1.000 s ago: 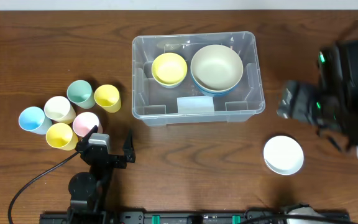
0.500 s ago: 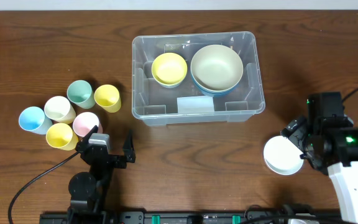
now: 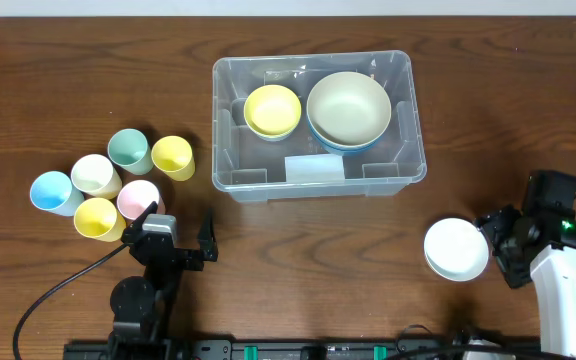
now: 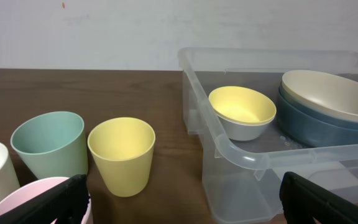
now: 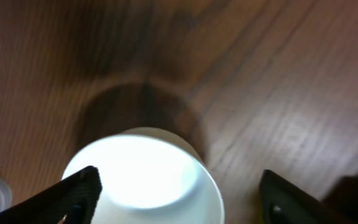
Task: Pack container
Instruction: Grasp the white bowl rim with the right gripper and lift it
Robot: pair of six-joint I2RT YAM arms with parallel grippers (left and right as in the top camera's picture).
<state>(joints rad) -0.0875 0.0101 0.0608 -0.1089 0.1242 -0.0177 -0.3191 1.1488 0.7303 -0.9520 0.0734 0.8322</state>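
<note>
Seen from overhead, six plastic cups cluster at 9 o'clock on the brown wooden table (image 3: 58, 90): a light blue cup (image 3: 51, 193) leftmost, then a cream-white cup (image 3: 96, 175), a lower yellow cup (image 3: 98, 217), a sage green cup (image 3: 129, 150), a pale pink cup (image 3: 140, 198) and an upper yellow cup (image 3: 172, 157). The left gripper (image 3: 180, 228) sits at 7 o'clock, just beside the pink cup, its black fingers (image 4: 67, 199) spread wide and holding nothing. The container (image 3: 217, 130), a large clear plastic rectangular bin, stands upright at 12 o'clock, well apart from the right gripper. Inside it a small yellow bowl (image 3: 273, 110) lies toward the left; a large beige bowl (image 3: 348, 108) nested in a blue bowl (image 4: 309, 127) fills the right. A pale rectangular patch (image 3: 313, 168) shows at its near wall; any print on it is too small to read. At 4 o'clock a white round bowl (image 3: 456, 249) rests on the table. The right gripper (image 5: 179, 193) is at the bowl's 3 o'clock edge; its claw is spread, one finger on each side of the bowl in the wrist view, and I cannot tell whether it touches.
</note>
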